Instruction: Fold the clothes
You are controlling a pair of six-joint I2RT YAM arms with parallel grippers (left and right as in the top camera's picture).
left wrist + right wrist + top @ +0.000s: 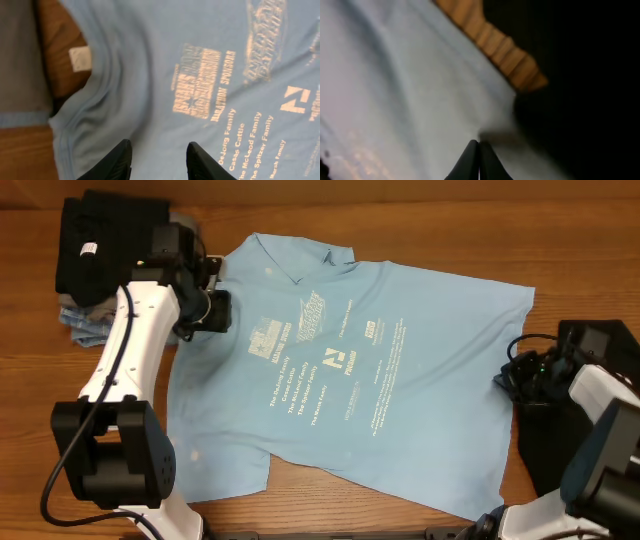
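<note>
Progress: early. The light sky-blue T-shirt (440,380), soft fabric with pale printed lettering, lies spread flat and print-up across the middle of the wooden bench (400,200). Sleeves, hem and collar are all laid out, so you have no fold in it yet and every fold on this piece is left to do. Left hand (157,161) hovers just above the shirt near the collar and sleeve, fingers spread, holding nothing. Right hand (479,159) sits at the shirt's opposite edge with fingers pressed together; the wrist view is blurred, so you cannot tell whether cloth is caught between them. Count: one blue shirt. One folded black fabric bundle (100,240) at the far-left corner, on top of a crumpled blue-grey cloth (85,328); it looks finished. One flat black cloth (550,460) under the right arm, fold state unclear. Two hands.
</note>
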